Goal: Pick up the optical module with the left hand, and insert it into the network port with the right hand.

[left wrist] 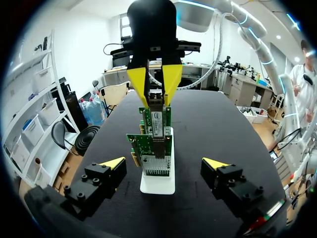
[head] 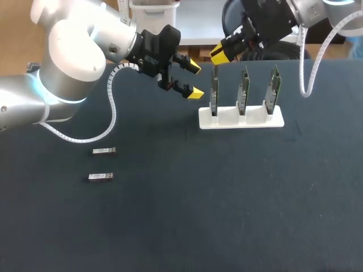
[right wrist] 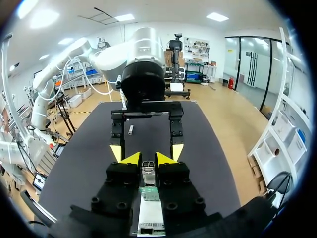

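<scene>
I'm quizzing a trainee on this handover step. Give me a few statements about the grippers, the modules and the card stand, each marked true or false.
1. The left gripper is open and holds nothing. True.
2. Three loose modules lie on the table. False: only two loose modules lie there, near the left arm.
3. The right gripper is shut on an optical module, above the stand's card nearest the left gripper. True.
4. The white stand holds four upright cards. False: it holds three.
</scene>
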{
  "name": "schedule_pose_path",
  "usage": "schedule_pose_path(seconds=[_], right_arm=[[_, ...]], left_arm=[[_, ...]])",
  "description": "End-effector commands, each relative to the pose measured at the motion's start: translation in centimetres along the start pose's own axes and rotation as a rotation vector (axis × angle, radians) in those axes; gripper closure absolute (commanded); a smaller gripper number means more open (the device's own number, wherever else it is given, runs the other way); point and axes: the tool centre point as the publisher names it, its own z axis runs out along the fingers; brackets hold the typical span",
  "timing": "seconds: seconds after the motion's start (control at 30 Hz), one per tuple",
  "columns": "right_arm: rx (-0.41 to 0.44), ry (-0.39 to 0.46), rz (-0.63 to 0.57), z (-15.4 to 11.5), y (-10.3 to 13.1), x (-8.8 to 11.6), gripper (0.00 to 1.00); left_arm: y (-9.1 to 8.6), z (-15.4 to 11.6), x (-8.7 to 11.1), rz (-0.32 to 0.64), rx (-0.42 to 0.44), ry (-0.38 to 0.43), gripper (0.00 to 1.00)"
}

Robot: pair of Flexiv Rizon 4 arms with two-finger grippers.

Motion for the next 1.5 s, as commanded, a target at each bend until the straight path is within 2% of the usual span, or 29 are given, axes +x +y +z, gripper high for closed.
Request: schedule_pose_path(seconds=[0.03,0.43,0.47,0.73,0.87,1.07,1.17,1.2,1.23,1.5], right_arm=[[-0.006,-0.001,0.002,0.1,-0.1,0.1,1.0],[-0.003,0.011,0.02,0.3,0.1,0.7,1.0],[0.001,0.012,0.023,0.3,0.1,0.7,0.0],[0.002,-0.021,0.036,0.0,0.2,0.3,0.0],[-0.038,-0.078,0.06,-1.0,0.1,-0.1,0.0],[-0.052,-0.087,0.056,-1.8,0.3,-0.3,0.0],[-0.031,-0.077,0.057,-2.1,0.4,-0.2,0.0],[-0.023,-0.076,0.061,-2.1,0.3,-0.1,0.53],[-0.017,-0.074,0.06,-2.1,0.3,0.0,1.0],[-0.006,-0.053,0.053,-1.6,0.7,0.2,1.0]], left_arm=[[0.0,0.0,-0.1,-0.002,0.001,0.006,0.0],[0.0,0.0,-0.1,-0.002,0.001,0.006,0.0],[0.0,0.0,-0.1,-0.002,0.001,0.006,0.0],[0.0,0.0,-0.1,-0.002,0.001,0.006,0.0],[0.0,0.0,-0.1,-0.002,0.001,0.006,0.0],[0.0,0.0,-0.1,-0.002,0.001,0.006,0.0],[0.0,0.0,-0.1,-0.002,0.001,0.006,0.0],[0.0,0.0,-0.1,-0.002,0.001,0.006,0.0],[0.0,0.0,-0.1,-0.002,0.001,0.006,0.0],[0.0,0.0,-0.1,-0.002,0.001,0.006,0.0]])
